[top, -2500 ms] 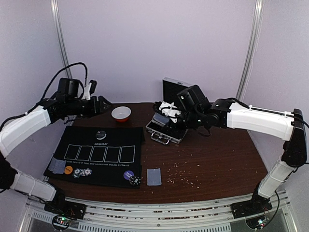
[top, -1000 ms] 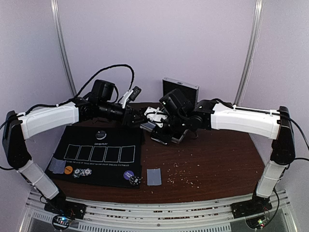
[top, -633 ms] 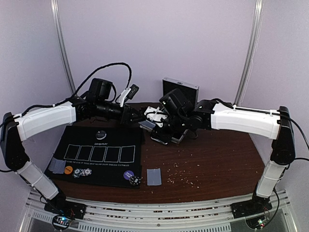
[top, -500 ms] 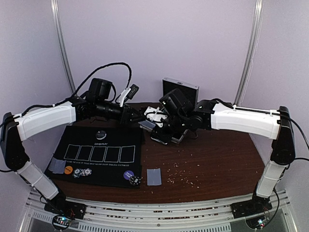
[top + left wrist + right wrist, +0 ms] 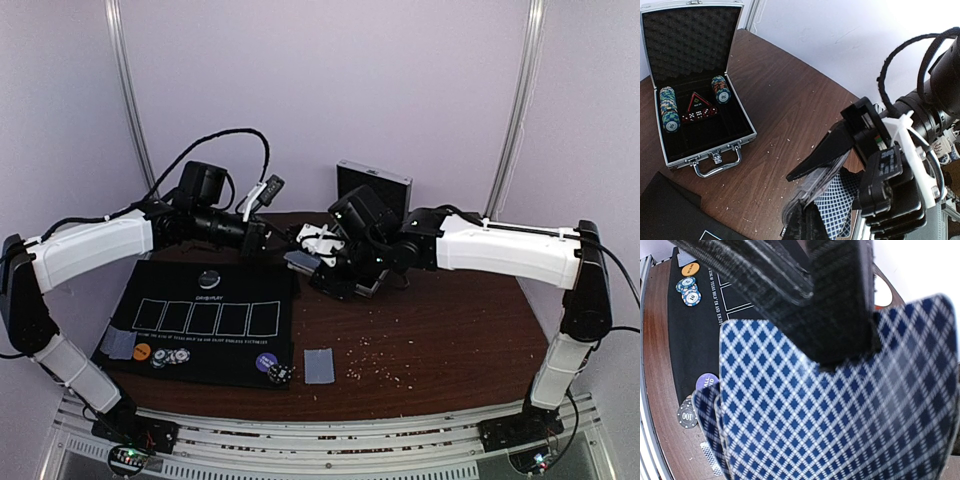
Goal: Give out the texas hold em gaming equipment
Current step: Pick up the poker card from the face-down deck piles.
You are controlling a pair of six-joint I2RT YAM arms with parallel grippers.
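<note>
The playing cards (image 5: 830,405) are clamped, slightly fanned, in the closed jaws of the right gripper (image 5: 306,257) above the far middle of the table (image 5: 450,340), near the open case (image 5: 695,100). The left gripper (image 5: 264,237) is fully closed just left of them. Whether a card is pinched in it cannot be told.

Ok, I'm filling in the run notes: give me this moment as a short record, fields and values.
right gripper: shut on the playing cards, held up off the table
left gripper: shut at the cards' edge; whether it pinches one is unclear
case: open, two chip stacks and red dice inside
mat: a face-down card, orange disc, chips, purple disc
table: a second card beside the mat
</note>
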